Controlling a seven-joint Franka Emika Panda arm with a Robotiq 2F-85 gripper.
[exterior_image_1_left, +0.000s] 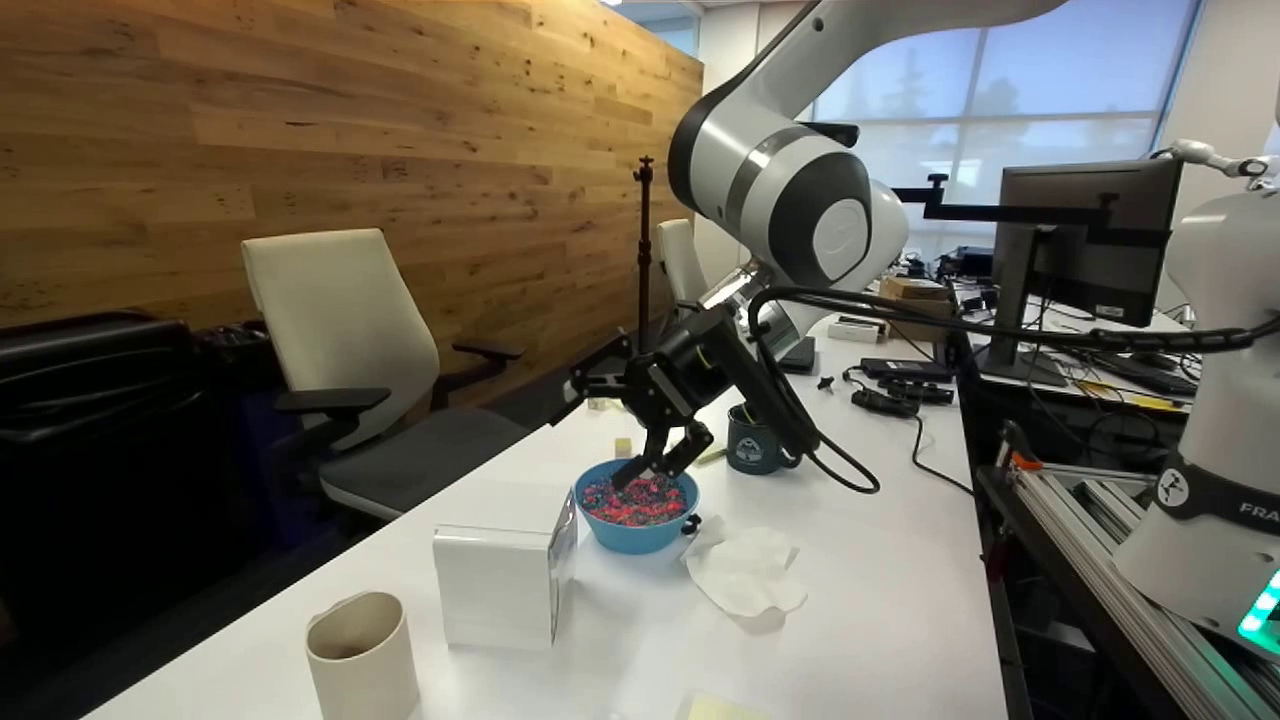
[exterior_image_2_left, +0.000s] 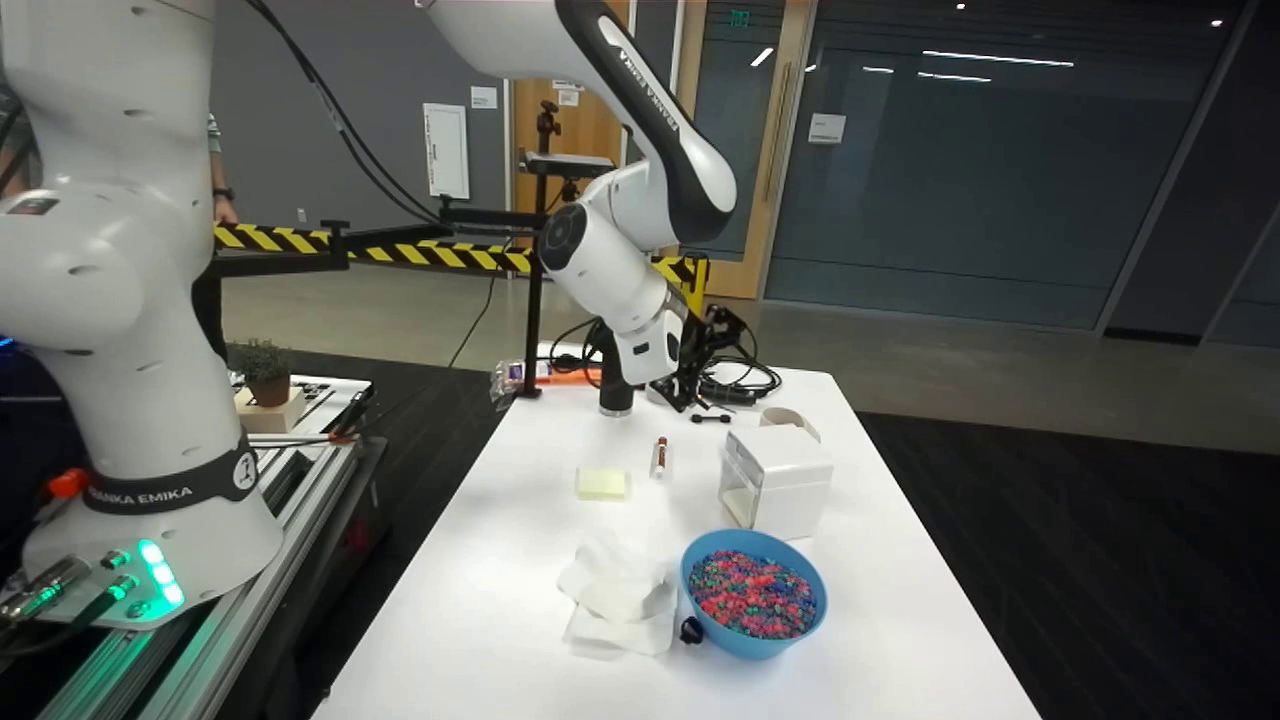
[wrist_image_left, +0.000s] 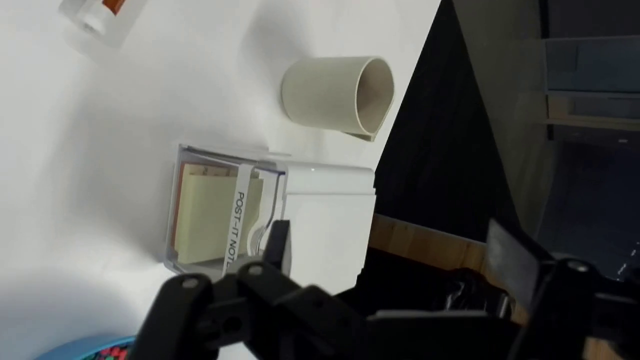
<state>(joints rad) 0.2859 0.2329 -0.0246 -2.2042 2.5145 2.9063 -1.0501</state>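
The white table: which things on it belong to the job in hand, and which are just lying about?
Likely the job's, seemingly nearest the open jaws:
Post-it box
beige cup
blue bowl

Apparently just lying about:
white tissue
yellow notes
marker
dark mug

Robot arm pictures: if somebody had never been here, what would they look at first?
Probably the big white Franka arm, stretched over the white table with its end effector wide open. Next, maybe the bright blue bowl of red and blue beads on that table, seen in both exterior views. The wrist view shows the Post-it note dispenser close up, beside a cream cup.
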